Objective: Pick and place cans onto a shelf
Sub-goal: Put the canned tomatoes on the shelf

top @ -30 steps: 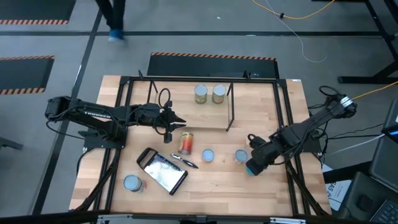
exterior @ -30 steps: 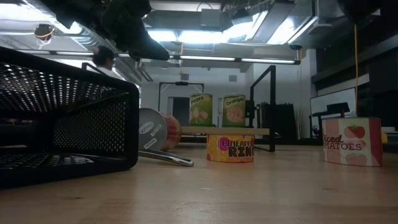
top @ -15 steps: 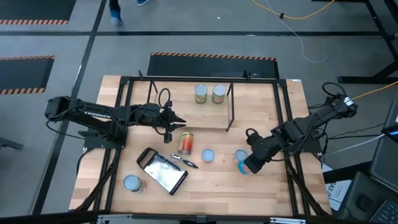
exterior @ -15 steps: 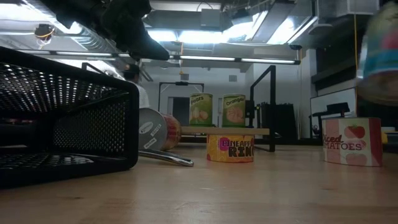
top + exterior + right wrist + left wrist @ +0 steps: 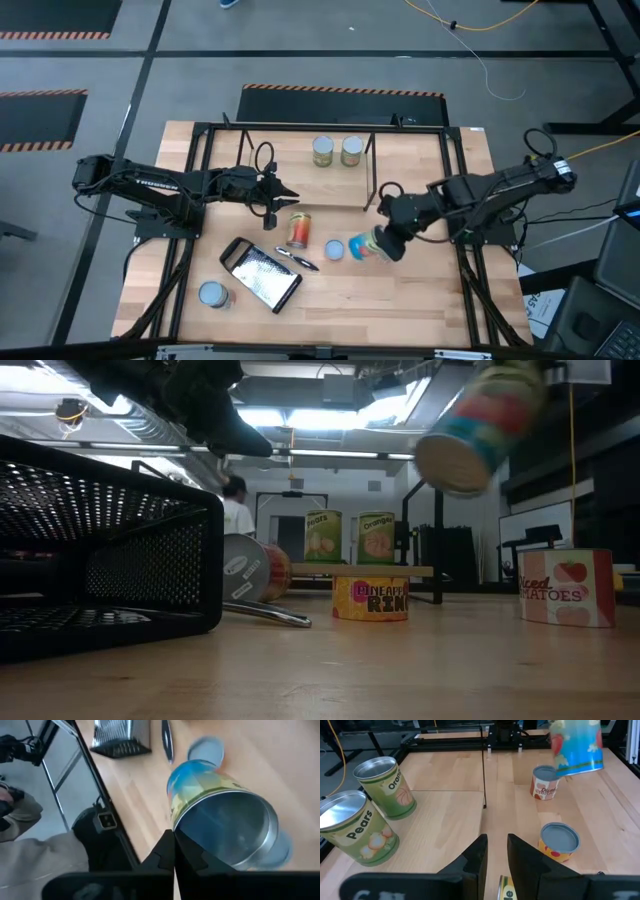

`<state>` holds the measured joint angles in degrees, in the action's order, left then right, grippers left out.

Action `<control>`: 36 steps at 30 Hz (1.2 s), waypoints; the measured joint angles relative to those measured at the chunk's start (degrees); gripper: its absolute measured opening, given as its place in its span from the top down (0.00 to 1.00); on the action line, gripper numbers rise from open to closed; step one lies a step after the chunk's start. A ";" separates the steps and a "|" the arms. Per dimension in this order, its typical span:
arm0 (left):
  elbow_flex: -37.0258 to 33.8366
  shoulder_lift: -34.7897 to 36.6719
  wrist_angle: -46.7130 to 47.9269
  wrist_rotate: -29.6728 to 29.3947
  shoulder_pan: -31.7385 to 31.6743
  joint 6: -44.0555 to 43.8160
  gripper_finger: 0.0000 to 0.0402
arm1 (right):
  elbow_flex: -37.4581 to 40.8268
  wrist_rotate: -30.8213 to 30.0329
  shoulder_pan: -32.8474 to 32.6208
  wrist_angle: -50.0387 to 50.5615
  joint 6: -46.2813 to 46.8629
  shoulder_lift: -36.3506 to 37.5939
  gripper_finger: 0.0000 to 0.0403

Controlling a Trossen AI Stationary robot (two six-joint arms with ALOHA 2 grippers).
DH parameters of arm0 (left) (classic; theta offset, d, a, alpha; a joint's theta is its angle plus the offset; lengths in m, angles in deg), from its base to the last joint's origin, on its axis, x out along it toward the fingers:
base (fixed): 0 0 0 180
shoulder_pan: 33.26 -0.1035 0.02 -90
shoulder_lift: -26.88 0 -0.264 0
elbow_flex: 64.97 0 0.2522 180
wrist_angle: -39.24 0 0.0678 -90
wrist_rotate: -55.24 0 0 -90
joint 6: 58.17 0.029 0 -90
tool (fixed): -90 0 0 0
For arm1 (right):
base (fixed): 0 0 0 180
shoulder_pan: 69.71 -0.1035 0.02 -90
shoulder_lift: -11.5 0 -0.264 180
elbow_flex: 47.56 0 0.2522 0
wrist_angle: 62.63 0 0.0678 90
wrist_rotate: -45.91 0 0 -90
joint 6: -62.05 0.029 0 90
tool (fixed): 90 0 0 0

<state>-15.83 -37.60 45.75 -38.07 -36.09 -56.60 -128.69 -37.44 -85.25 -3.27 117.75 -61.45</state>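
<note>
A lab or workshop: hazard-striped floor [image 5: 340,91], loose cables [image 5: 470,40], overhead strip lights [image 5: 330,454].

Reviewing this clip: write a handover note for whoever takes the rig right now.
Right gripper: shut on a blue can, tilted, in the air.
Left gripper: open, empty, above the lying can.
Done: Pears can and Oranges can stand on the shelf.
Left: blue can, lying can, pineapple can, tomatoes can, front-left can.
</note>
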 joint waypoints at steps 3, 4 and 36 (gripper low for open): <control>0.00 -0.01 0.00 0.01 0.02 0.00 0.83 | 0.00 -1.52 2.23 -2.36 -5.53 0.00 1.00; 0.00 0.00 0.00 0.02 0.02 0.00 0.83 | 0.00 -1.82 3.01 -3.20 -7.46 0.00 1.00; 0.00 -0.01 -0.20 -0.21 -0.05 -0.07 0.83 | -17.56 -2.09 22.53 2.68 -38.39 -6.78 1.00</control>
<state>-15.83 -37.61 45.56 -38.28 -36.14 -56.67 -146.26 -39.54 -62.72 -0.58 79.35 -68.23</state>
